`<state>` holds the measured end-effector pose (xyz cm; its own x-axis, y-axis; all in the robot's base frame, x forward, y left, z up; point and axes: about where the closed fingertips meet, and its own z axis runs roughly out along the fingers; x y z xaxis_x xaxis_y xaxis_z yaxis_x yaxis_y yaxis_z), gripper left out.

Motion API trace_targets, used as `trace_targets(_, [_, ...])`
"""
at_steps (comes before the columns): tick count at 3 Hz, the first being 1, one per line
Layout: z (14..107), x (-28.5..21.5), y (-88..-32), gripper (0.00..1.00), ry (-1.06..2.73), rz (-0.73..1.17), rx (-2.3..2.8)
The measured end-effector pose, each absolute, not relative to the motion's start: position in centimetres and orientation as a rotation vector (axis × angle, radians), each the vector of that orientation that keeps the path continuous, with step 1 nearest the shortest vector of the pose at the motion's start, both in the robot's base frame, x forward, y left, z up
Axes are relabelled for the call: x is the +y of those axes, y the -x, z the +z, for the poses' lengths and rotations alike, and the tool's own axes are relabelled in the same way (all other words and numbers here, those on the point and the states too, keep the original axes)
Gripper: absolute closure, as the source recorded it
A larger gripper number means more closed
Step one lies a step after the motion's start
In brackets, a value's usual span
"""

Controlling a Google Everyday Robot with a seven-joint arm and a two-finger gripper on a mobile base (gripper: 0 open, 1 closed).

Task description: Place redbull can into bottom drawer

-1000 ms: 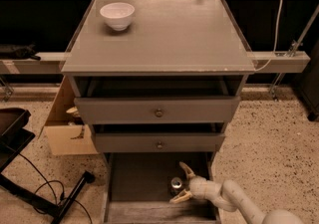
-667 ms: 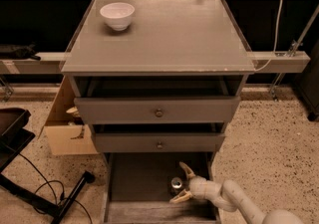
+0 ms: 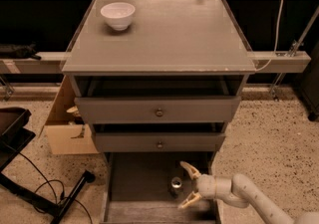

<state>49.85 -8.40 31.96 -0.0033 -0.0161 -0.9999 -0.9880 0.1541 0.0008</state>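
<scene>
At the near edge of the view, toward 6 o'clock, the lowest and deepest grey wooden drawer (image 3: 142, 183) stands pulled out, its flat grey floor in view. On that floor, near the middle, sits the slim silver-and-blue metal drink can (image 3: 176, 184), its silver top facing up, so it looks upright. Just at its 3 o'clock side is the cream two-finger gripper (image 3: 185, 185), reaching in from 4 o'clock on its pale arm. Its fingers (image 3: 189, 168) are spread wide, one above and one below the can in the view, and neither appears to touch it.

By this reading the main job looks done: the can is inside the drawer and appears to stand free of the gripper. What seems left is only to draw the arm back out without knocking the can.

Farther up, the two upper grey drawers with small round knobs (image 3: 159, 113) sit slightly ajar. At 9 o'clock a brown cardboard box (image 3: 70, 136) rests on the speckled floor. Farthest, on the grey worktop (image 3: 174, 34) toward 11 o'clock, stands a white ceramic bowl (image 3: 118, 15), well apart from the work.
</scene>
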Motion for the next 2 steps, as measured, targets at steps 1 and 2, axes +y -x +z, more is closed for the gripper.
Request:
trace_targets(1, [37.1,-10.0,-46.1,0.0,1.237,1.163,1.269])
trace_targets(2, [41.1,-12.7,-42.6,0.0,1.328,1.173,1.405])
